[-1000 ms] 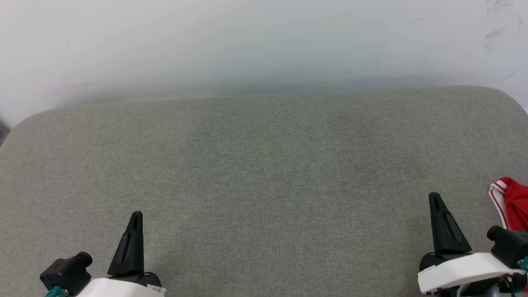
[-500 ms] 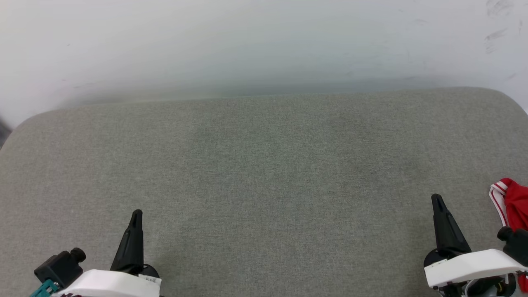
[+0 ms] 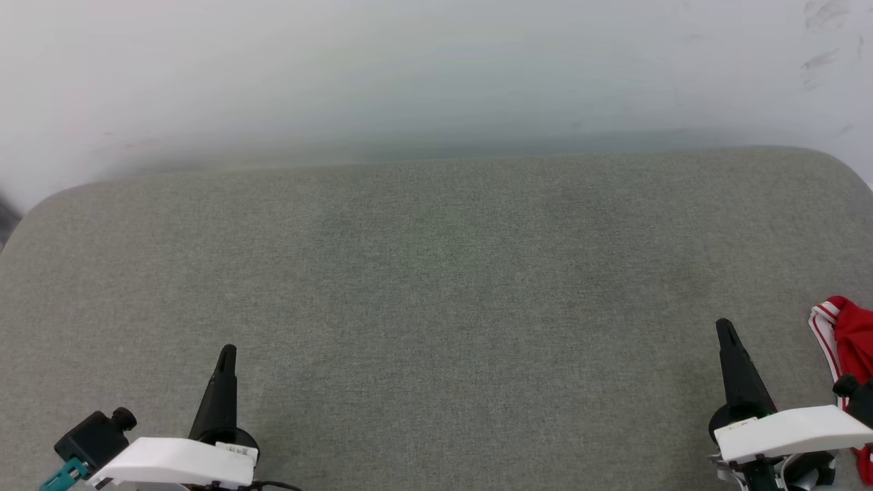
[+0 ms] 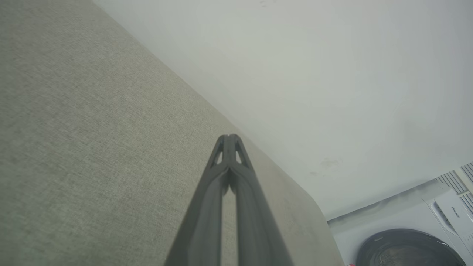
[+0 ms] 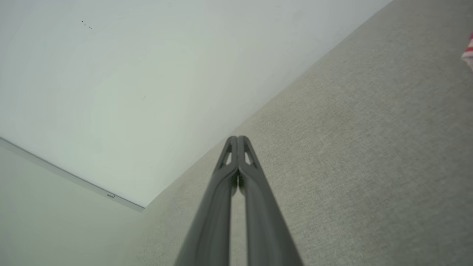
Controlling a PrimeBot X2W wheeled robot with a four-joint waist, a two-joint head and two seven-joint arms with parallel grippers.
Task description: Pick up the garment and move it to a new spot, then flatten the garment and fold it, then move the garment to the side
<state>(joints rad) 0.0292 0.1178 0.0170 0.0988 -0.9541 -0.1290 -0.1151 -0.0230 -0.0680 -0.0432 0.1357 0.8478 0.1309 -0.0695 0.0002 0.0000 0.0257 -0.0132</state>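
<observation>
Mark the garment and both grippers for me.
garment (image 3: 851, 334), head view, red fabric at the right edge.
right gripper (image 3: 725, 329), head view, tip of its shut jaws.
left gripper (image 3: 227, 352), head view, tip of its shut jaws.

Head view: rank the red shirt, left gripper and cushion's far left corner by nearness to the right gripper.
1. Red shirt, just right of the right gripper.
2. Left gripper, lower left.
3. Cushion's far left corner, upper left.
</observation>
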